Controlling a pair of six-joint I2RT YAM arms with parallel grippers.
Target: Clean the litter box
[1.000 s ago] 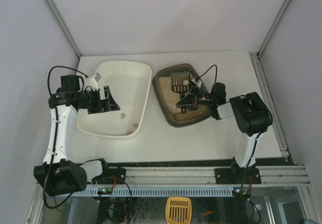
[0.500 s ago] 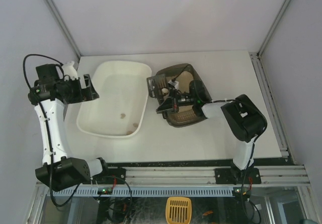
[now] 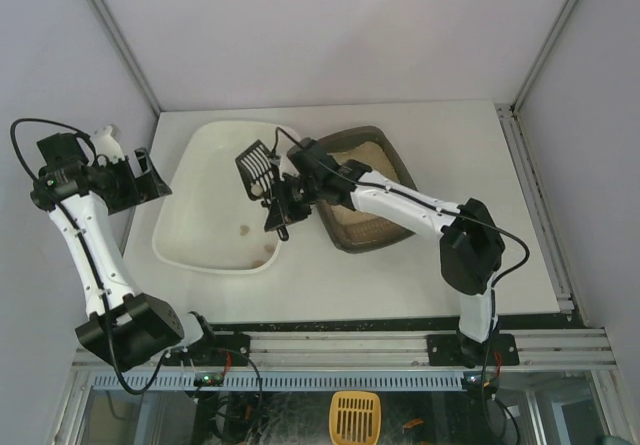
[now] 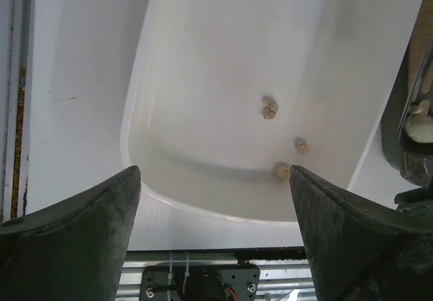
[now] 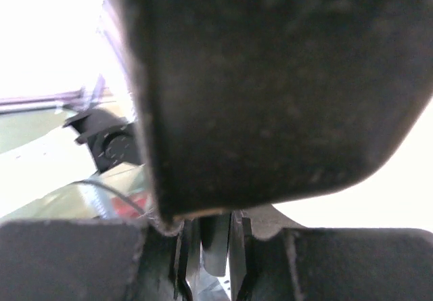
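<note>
Over the white tray's right side, your right gripper clamps the scoop; the left gripper hangs open. Three clumps lie inside; the litter box likely needs more passes.

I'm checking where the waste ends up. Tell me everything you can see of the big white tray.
The white tray is a glossy, rounded-rectangular plastic tub with a rolled rim and sloping walls, lying flat on the table, left of the litter box. Three small beige clumps lie by its near-right corner; the rest of its floor is bare. The right gripper holds a dark slotted scoop over its far right part. The arm hides whether its rim touches the litter box.
</note>
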